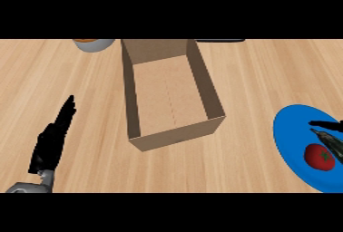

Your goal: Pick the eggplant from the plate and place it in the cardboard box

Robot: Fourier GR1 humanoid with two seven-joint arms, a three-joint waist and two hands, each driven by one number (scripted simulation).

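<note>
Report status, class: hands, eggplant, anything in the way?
Left hand open, resting at left. Right hand over plate, mostly out of view. Eggplant on blue plate beside tomato. Cardboard box open, nothing across it.

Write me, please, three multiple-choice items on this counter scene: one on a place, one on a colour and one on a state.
1. Where does the plate lie relative to the cardboard box?
A. To its left
B. To its right
C. Inside it

2. What colour is the plate?
A. Blue
B. White
C. Green

3. How is the left hand?
A. Curled round the box's wall
B. Fingers straight, holding nothing
C. Reaching inside the box

Key:
1 B: the plate sits at the view's right edge, apart from the box.
2 A: its bare surface is blue.
3 B: the hand lies left of the box with straight fingers.
</note>
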